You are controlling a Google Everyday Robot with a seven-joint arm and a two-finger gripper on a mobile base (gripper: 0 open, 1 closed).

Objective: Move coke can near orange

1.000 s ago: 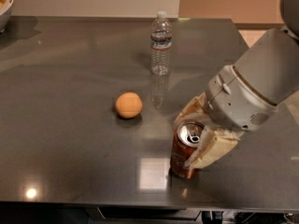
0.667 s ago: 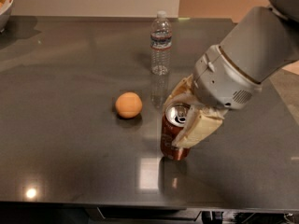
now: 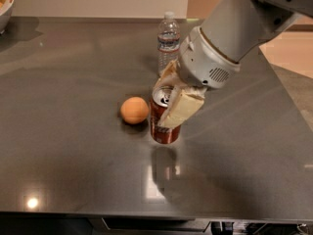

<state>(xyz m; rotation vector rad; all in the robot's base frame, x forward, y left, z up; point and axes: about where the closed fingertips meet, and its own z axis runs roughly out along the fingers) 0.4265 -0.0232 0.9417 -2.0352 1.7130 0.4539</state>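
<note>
1. Gripping the coke can (image 3: 166, 133), the gripper (image 3: 164, 105) reaches down from the upper right, with one tan finger pressed against the can's near side and the other behind its far side.
2. That near finger (image 3: 179, 110) slants across the front of the can and hides much of the label.
3. The coke can is held upright above the middle of the table (image 3: 73, 175). Its silver top and pull tab show between the two fingers, and its red-brown lower part shows below them.
4. The can's base is a little above the tabletop. A dim reflection of the can lies directly under it on the glossy surface.
5. The orange (image 3: 134, 110) sits just to the left of the can, close beside it with a narrow gap between them.
6. A grey, rounded wrist housing (image 3: 208, 65) sits right above the fingers, and from it a thick pale arm (image 3: 244, 18) runs out through the upper right corner.
7. A clear plastic water bottle (image 3: 168, 40) stands upright behind the can, farther back on the table, partly beside the wrist housing.
8. The table is dark grey and shiny, with bright spots of light reflected near its front edge.
9. The rim of a pale bowl (image 3: 6, 11) shows at the far left back corner, well apart from everything else.
</note>
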